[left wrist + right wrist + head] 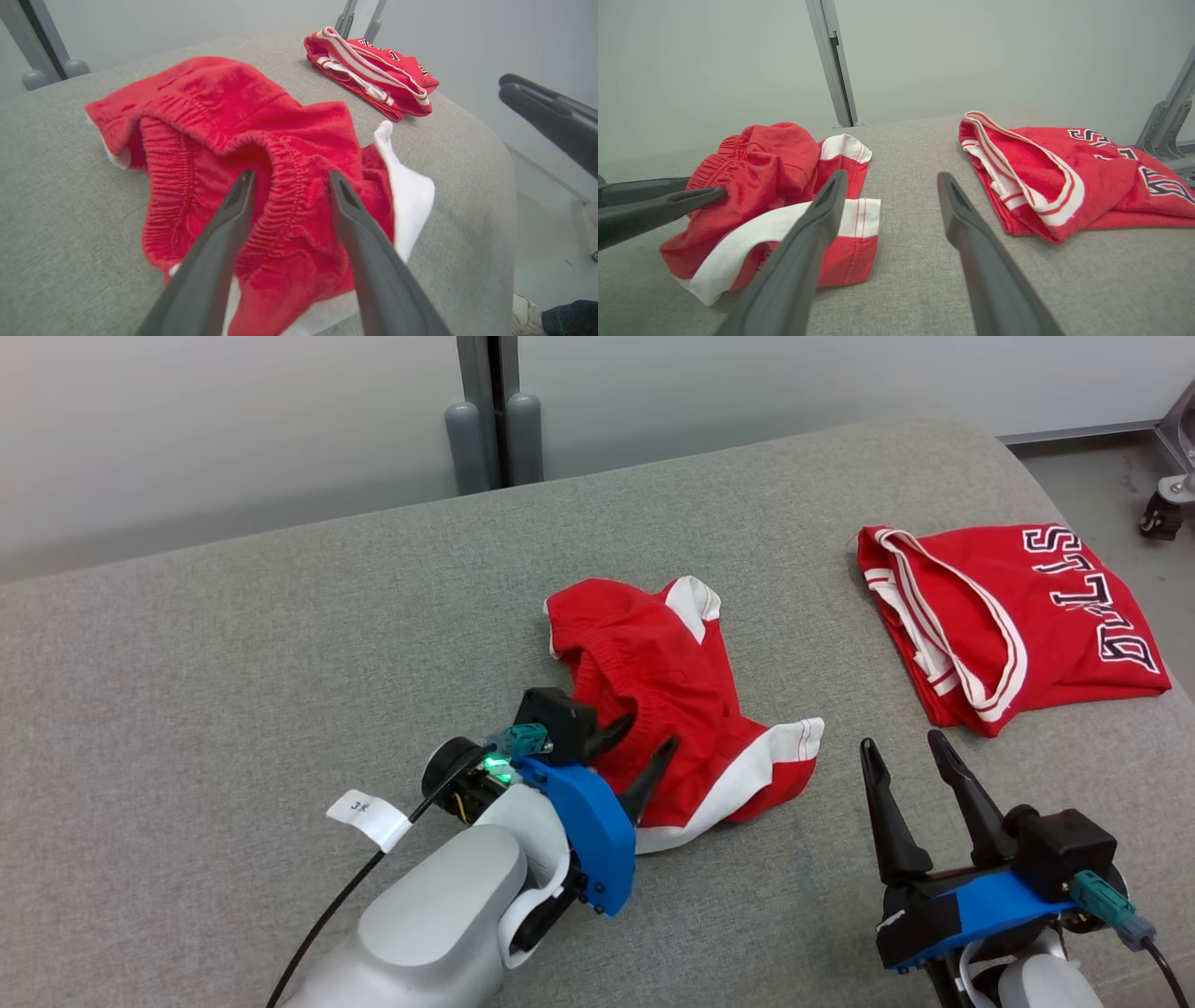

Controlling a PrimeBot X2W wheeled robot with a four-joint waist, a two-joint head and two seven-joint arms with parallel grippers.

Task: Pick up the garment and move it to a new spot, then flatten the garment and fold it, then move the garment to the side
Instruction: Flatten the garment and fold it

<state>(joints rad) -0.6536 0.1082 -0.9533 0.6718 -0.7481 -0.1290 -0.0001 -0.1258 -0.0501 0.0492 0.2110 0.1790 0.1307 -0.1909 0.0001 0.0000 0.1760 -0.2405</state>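
The garment, a pair of red shorts (653, 653) with white trim, lies crumpled in the middle of the grey padded table (280, 663). My left gripper (649, 730) is at the shorts' near edge, open. In the left wrist view its fingers straddle a raised fold of the gathered elastic waistband (280, 196) of the shorts (224, 107). My right gripper (901, 740) hovers open with nothing in it over bare table right of the shorts (761, 158), and the right wrist view shows its fingers (892, 174) pointing between the two red garments.
A folded red jersey (1018, 616) with dark lettering lies at the table's far right, near the edge. Grey posts (495, 429) stand behind the table. A caster wheel (1162, 513) is on the floor at right. A shoe (528, 317) shows beside the table.
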